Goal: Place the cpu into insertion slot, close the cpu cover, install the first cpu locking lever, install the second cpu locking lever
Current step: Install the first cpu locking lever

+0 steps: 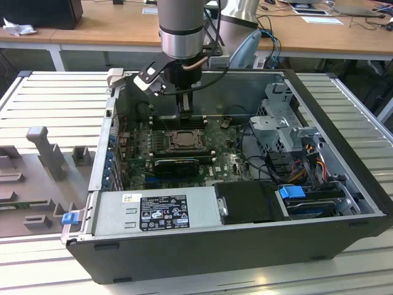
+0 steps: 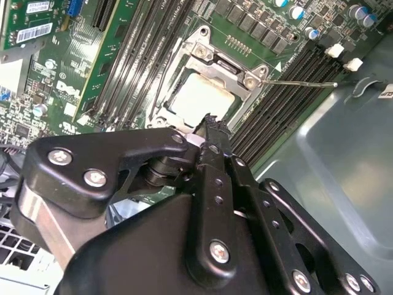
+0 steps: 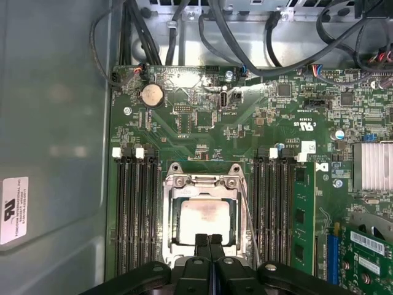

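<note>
Fingers (image 3: 201, 246) together, empty, at the cpu cover (image 3: 202, 182) edge; thin stiff metal frame, likely better pressed than gripped.

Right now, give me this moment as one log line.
gripper: fingers shut, at insertion slot edge | cpu: seated in slot | cpu cover: down over it

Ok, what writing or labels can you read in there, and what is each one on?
Nothing can be quoted reliably.
Black label on the power supply: print too small to read.
White sticker on the case wall: print too small to read.
White stickers on the green card: too small to read.
White lettering on the motherboard: too small to make out.
</note>
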Robot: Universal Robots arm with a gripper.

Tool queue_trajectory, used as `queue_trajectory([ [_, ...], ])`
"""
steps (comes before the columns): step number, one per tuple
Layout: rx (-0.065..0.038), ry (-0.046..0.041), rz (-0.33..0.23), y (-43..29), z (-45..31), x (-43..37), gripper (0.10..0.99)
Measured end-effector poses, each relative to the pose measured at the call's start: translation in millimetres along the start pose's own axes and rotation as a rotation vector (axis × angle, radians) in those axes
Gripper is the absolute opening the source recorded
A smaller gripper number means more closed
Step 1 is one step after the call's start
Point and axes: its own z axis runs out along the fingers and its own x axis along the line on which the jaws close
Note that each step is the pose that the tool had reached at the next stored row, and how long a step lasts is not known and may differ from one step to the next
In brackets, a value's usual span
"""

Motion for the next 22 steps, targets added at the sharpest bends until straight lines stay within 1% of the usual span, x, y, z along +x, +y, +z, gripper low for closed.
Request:
queue_trajectory([
  [2,0.000,0.0000,0.000,0.2,-2.1,0.1,0.106],
  [4,0.000,0.0000,0.000,0.4,-6.2,0.2,0.106],
  [7,0.000,-0.0009,0.000,0.6,-7.9,0.2,0.106],
  [10,0.000,-0.0010,0.000,0.9,-13.3,0.3,0.106],
  [11,0.001,-0.0010,0.000,1.1,-17.3,0.5,0.106],
  [16,0.002,-0.0009,0.000,1.8,-27.3,0.7,0.106],
  [22,0.005,-0.0009,0.000,2.5,-36.7,1.0,0.106],
])
